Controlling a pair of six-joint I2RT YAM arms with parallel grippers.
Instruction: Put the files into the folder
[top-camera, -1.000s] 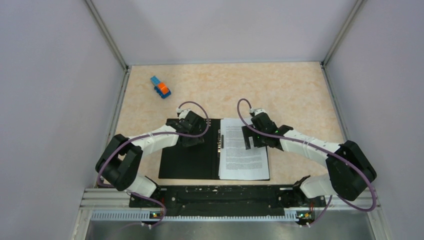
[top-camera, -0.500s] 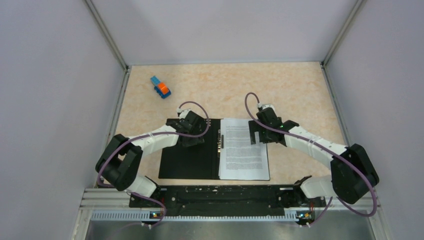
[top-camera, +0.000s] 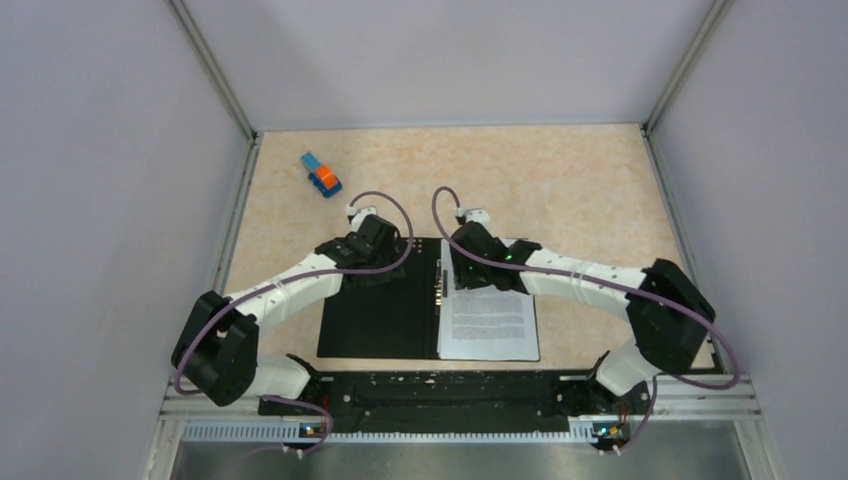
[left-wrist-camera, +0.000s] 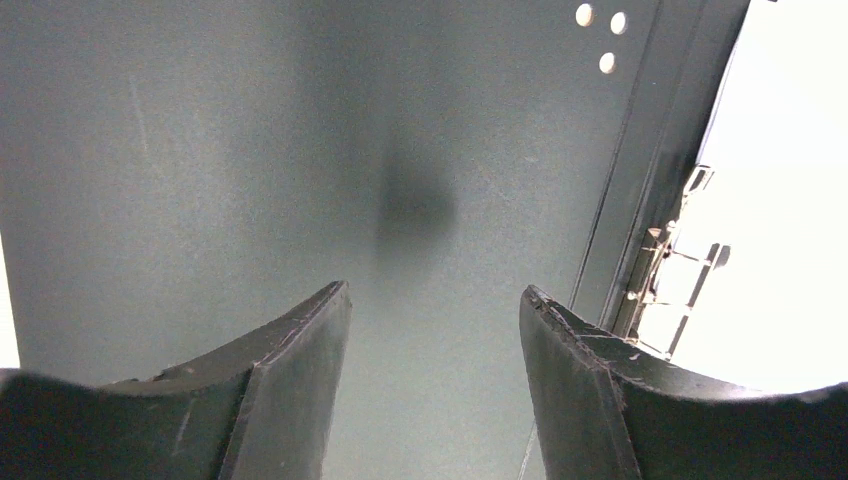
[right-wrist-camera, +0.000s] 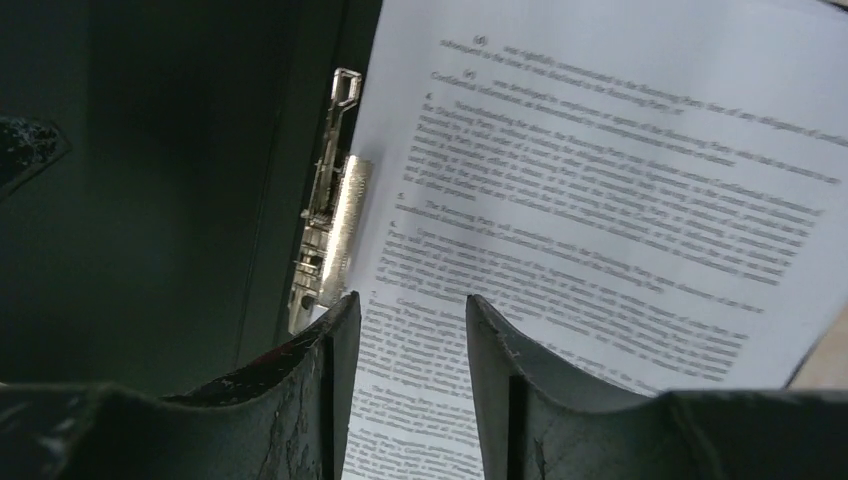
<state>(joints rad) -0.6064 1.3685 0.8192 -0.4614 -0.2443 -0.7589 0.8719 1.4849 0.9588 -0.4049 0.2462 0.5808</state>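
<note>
The folder (top-camera: 380, 320) lies open in the top view, its black inside up. The files (top-camera: 488, 322), white sheets of black text, rest on its right half beside the metal spine clip (top-camera: 440, 285). My left gripper (top-camera: 368, 262) hovers over the upper part of the bare left flap (left-wrist-camera: 250, 150), open with nothing between its fingers (left-wrist-camera: 434, 290). My right gripper (top-camera: 472, 275) is over the top left of the files (right-wrist-camera: 600, 200), close beside the clip (right-wrist-camera: 335, 235). Its jaws (right-wrist-camera: 411, 297) stand narrowly open, with printed paper showing in the gap.
A small blue-and-orange toy block (top-camera: 321, 174) lies at the back left of the beige table (top-camera: 580, 180). Grey walls close in the left, right and back sides. The arms' black base rail (top-camera: 440, 390) runs along the near edge.
My right arm swung left from the files' right side to the spine clip, and its jaws narrowed. The left gripper shifted slightly up over the flap.
</note>
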